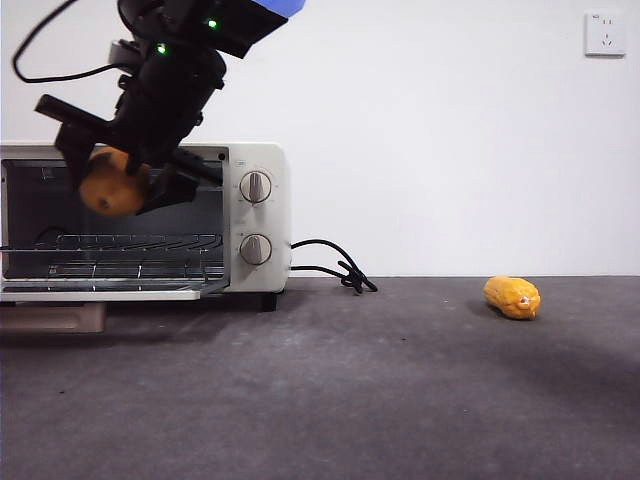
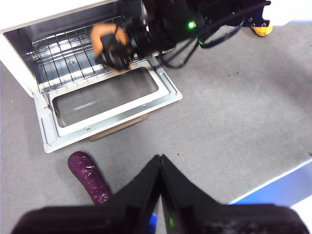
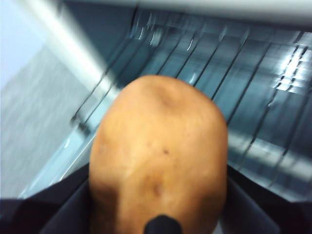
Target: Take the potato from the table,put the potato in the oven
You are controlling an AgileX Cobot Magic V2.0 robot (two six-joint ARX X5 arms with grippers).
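at the oven mouth: right gripper (image 1: 128, 185) clenched on the potato (image 1: 110, 186), held off the wire rack (image 1: 130, 243), level with the open cavity of the oven (image 1: 255, 215)
potato position: in the air at the front opening, above the dropped door (image 2: 105, 100), not yet resting on anything
direction to target: rack lies below and just beyond the potato, deeper into the cavity; judged next move a short push inward and down
long axis: pointing away from the wrist camera toward the rack bars (image 3: 253, 73), roughly along the reach
nearer arm: right, already carrying; left gripper (image 2: 161, 168) pressed closed on nothing, well back over the table (image 1: 400, 380)
bystanders: corn piece (image 1: 512, 297) far off on the table; purple item (image 2: 90, 178) just beside the door's front
hard to make out: right wrist view smeared; jaw contact points covered by the potato's bulk; dark stub end not identifiable; clearance to the cavity ceiling unclear
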